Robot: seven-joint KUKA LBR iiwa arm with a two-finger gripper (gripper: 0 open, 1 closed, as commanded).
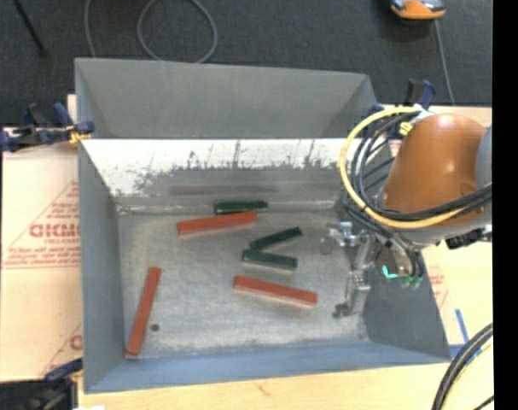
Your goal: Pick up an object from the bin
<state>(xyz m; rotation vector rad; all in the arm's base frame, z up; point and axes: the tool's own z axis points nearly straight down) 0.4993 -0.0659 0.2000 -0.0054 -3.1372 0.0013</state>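
**Figure.** Approach to a grasp, seen from above. The gripper point(345, 272) stands low at the right side of the grey bin point(224, 156). As far as we can make out, its fingers are spread apart with nothing between them. Nearest to it lies a red bar point(276, 293), flat on the bin floor, its right end just beside the gripper. Two green bars point(271, 250) lie close together just behind the red one, forming a narrow V. A second red bar point(218, 224) and a dark green bar point(240, 205) rest near the back wall, and a third red bar point(143, 310) lies well apart at the left.

We judge the nearest red bar the best candidate. The gripper should shift left over the bar's middle and turn so the fingers straddle its narrow width. It should then descend fully to the floor before closing. Keeping clear of the green pair avoids a double pick.
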